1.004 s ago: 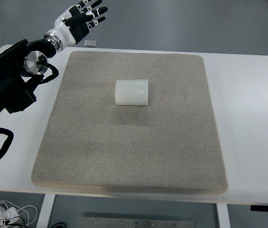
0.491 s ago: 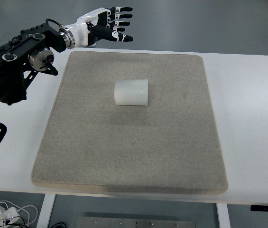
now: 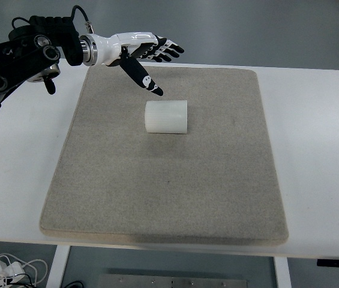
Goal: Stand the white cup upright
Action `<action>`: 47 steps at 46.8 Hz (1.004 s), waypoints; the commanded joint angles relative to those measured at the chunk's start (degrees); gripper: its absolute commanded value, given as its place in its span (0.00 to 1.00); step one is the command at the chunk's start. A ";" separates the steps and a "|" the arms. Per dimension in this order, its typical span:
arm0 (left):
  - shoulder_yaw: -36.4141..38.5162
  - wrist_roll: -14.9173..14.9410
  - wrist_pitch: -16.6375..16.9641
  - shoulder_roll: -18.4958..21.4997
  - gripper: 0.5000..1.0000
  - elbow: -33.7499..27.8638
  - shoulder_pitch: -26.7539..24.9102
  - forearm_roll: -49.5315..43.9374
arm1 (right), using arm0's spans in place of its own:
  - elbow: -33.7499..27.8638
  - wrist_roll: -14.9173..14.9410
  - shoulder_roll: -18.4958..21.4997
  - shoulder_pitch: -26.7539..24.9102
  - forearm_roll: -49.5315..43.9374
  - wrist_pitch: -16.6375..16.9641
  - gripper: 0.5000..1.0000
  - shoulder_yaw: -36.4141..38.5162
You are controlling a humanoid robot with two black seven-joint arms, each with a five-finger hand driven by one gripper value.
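The robot's black left arm comes in from the picture's left edge, high in the frame, and reaches to the right. Its bulky black joints end in a silver wrist ring, from which the white-and-black five-fingered left hand extends. The hand is held flat and open, holding nothing. Its four fingers lie stretched out side by side, pointing right, with black tips. The thumb is spread well apart from them, angled downward and to the right, its black tip lowest. The right arm does not show anywhere.
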 commanded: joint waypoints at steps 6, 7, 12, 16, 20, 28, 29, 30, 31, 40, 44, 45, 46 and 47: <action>0.02 3.50 -0.04 -0.32 0.98 -2.81 -0.63 5.53 | -0.02 0.00 0.00 0.00 0.00 0.00 0.90 0.00; 0.02 3.85 -0.04 -0.32 0.98 -2.99 -0.63 5.71 | -0.02 0.00 0.00 0.00 0.00 0.00 0.90 0.00; 0.20 5.35 -0.12 -0.50 0.98 -3.61 -0.72 5.98 | -0.02 0.00 0.00 0.00 0.00 0.00 0.90 0.00; 1.68 5.96 -0.12 -0.76 0.98 -3.70 -1.51 6.94 | -0.02 0.00 0.00 0.00 0.00 0.00 0.90 0.00; 3.27 6.05 -0.12 -0.85 0.98 -3.61 -2.30 8.08 | -0.02 0.00 0.00 0.00 0.00 0.00 0.90 0.00; 4.94 7.11 -0.12 -3.66 0.98 -3.52 -2.47 8.61 | -0.02 0.00 0.00 0.00 0.00 0.00 0.90 0.00; 5.12 7.28 -0.12 -3.83 0.98 -3.52 -2.47 8.79 | -0.02 0.00 0.00 0.00 0.00 0.00 0.90 0.00; 5.12 7.46 -0.04 -4.01 0.98 -3.52 -2.56 9.05 | -0.02 0.00 0.00 0.00 0.00 0.00 0.90 0.00; 5.12 7.55 -0.12 -4.10 0.98 -3.52 -2.56 9.31 | -0.02 0.00 0.00 0.00 0.00 0.00 0.90 0.00; 5.64 8.95 -0.04 -4.45 0.98 -2.73 -2.65 10.02 | -0.02 0.00 0.00 0.00 0.00 0.00 0.90 0.00; 7.14 9.57 0.66 -5.68 0.98 -2.12 -2.74 10.02 | -0.02 0.00 0.00 0.00 0.00 0.00 0.90 0.00; 7.23 9.66 0.67 -6.12 0.98 -1.77 -2.74 9.93 | -0.02 0.00 0.00 0.00 0.00 0.00 0.90 0.00; 7.31 9.66 0.67 -6.38 0.98 -1.41 -2.65 10.02 | -0.02 0.00 0.00 0.00 0.00 0.00 0.90 0.00; 7.32 9.66 0.67 -6.56 0.98 -1.15 -2.65 9.93 | -0.02 0.00 0.00 0.00 0.00 0.00 0.90 0.00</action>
